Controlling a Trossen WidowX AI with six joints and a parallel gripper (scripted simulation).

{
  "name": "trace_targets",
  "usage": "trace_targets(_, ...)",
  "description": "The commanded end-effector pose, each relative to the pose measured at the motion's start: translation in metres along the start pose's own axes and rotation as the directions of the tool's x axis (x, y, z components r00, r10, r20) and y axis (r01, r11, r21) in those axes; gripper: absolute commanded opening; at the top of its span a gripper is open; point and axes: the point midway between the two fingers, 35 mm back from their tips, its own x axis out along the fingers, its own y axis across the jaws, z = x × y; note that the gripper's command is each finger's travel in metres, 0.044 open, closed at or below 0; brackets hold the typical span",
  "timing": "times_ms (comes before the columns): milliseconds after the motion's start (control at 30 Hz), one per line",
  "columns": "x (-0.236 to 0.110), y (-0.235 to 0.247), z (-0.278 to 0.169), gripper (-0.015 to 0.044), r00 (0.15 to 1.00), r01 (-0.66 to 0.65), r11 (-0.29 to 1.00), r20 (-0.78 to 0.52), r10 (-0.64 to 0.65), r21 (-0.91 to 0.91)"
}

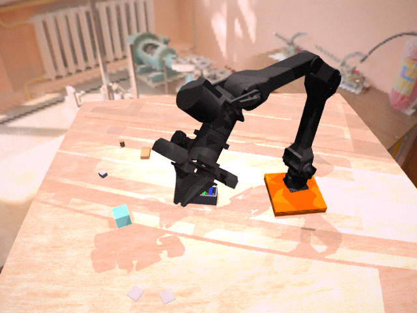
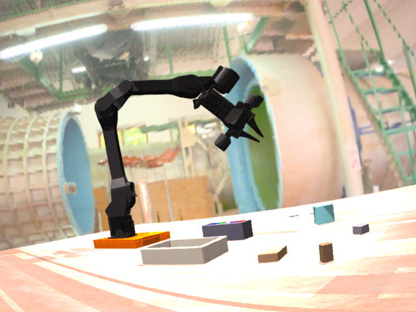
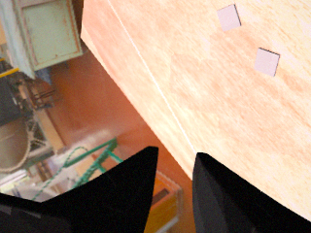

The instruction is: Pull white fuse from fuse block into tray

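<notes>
High above the fuse block, the claw hangs nearly closed, gripping nothing.

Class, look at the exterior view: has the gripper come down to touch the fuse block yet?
No. The gripper hangs high in the air, well above the fuse block on the table.

No words, numbers or signs can be read anywhere. The bright bag at the far right has colored shapes on it, but they are too blurry to read. The boxes and blocks on the bench are plain.
</notes>
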Motion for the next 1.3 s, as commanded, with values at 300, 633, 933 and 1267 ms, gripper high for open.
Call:
trace_targets(300,-0.007,-0.128,0.169,0.0071,0.788,0.334,0.788,0.305,-0.535,0.517)
trace_targets(633,-0.029,-0.172,0.202,0.0071,0.663,0.38,0.645,0.291,-0.69,0.663)
trace_targets(933,-0.027,-0.174,0.203,0.0071,0.663,0.38,0.645,0.291,-0.69,0.663)
trace_targets(1267,-0.021,-0.18,0.206,0.0071,0.663,0.38,0.645,0.291,-0.69,0.663)
